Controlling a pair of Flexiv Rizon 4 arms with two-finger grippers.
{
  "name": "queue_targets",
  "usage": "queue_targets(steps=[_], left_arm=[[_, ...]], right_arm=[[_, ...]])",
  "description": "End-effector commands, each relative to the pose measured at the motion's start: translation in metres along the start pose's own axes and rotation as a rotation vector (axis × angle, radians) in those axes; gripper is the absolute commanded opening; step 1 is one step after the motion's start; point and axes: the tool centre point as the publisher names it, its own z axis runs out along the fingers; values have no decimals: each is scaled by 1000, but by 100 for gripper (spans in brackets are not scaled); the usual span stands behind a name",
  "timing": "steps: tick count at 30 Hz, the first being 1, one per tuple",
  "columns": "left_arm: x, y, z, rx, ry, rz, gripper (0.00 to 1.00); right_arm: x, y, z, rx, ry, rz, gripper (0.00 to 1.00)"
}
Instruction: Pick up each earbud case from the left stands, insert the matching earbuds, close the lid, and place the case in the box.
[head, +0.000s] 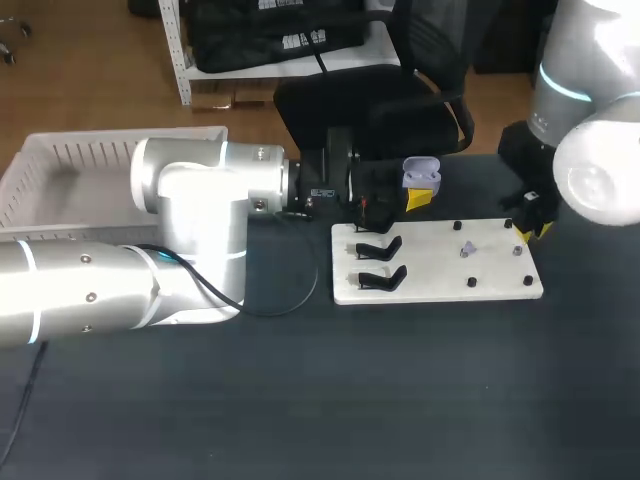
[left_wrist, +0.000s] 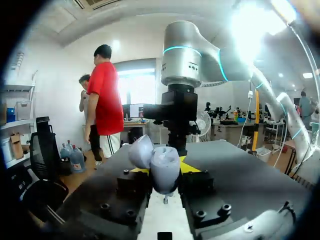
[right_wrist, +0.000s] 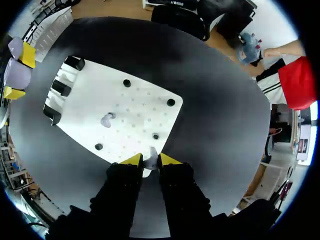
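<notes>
My left gripper (head: 420, 190) is shut on a lavender earbud case (head: 421, 172) with its lid open, held behind the white board (head: 430, 290). In the left wrist view the case (left_wrist: 165, 175) sits between the yellow tips of that gripper (left_wrist: 164, 169). At the board's right edge my right gripper (head: 528, 228) (right_wrist: 150, 160) is shut on a small lavender earbud (right_wrist: 150, 162). I cannot tell whether that earbud still touches the board. A second earbud (head: 468, 248) (right_wrist: 106, 120) lies near the board's middle. Two black stands (head: 378, 247) at the board's left are empty.
A white slotted box (head: 60, 160) sits at the table's back left, behind my left arm (head: 190, 230). Small black pegs (head: 470, 283) stick up from the board. A black cable (head: 300, 290) loops on the dark tabletop left of the board.
</notes>
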Motion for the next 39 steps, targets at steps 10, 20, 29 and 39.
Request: queue_targets(steps=[10, 20, 29, 39], left_arm=[[1, -2, 0, -8, -4, 4, 0], [1, -2, 0, -8, -4, 4, 0], [1, -2, 0, -8, -4, 4, 0], [1, -2, 0, -8, -4, 4, 0]], right_arm=[[24, 28, -86, -13, 19, 39, 0], [25, 43, -116, 17, 11, 58, 0], [25, 43, -116, 17, 11, 58, 0], [23, 40, -115, -36, 26, 459, 0]])
